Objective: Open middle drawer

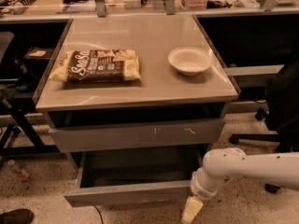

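Observation:
The middle drawer (131, 193) has a plain grey front and stands pulled out from the cabinet, with its smooth grey inside (140, 168) showing. Above it is the larger grey front with pale scratch marks (140, 134). My gripper (192, 210) is at the end of my white arm (243, 164). It hangs at the right end of the middle drawer's front, low near the floor. Whether it touches the front is hidden. The smallest front is out of view.
On the cabinet top (154, 85) lie a brown snack bag (96, 66) and a white bowl (189, 60). An office chair (275, 106) stands at the right, a dark stand (18, 111) at the left, and a shoe (16, 216) at the bottom left.

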Tool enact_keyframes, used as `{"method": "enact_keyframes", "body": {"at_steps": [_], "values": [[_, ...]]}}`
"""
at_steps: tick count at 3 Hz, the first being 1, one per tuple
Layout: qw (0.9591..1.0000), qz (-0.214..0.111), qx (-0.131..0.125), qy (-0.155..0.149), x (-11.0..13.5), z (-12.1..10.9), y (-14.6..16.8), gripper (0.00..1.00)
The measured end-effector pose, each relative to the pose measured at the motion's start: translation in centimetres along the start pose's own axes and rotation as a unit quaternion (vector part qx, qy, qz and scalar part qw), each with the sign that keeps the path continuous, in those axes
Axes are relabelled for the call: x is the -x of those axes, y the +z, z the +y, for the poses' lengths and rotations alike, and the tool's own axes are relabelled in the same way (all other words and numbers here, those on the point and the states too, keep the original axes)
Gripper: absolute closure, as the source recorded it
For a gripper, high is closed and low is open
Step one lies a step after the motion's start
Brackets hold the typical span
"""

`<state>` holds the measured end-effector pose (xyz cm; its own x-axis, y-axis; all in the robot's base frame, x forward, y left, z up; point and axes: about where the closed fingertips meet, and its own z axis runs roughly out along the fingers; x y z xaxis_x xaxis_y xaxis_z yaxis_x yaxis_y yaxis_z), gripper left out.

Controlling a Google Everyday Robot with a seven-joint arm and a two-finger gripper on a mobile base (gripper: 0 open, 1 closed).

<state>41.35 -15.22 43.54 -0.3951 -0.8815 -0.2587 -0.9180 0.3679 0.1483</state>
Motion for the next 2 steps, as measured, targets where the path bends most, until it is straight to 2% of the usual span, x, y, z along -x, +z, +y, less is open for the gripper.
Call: {"method": "enact_keyframes", "body": {"at_steps": [1, 2], "values": [[1.0, 0.0, 0.0, 0.0, 0.0, 0.0, 0.0, 0.0], [0.9998, -0.011, 0.002, -0.019, 1.2, -0.6, 0.6, 0.0]]}}
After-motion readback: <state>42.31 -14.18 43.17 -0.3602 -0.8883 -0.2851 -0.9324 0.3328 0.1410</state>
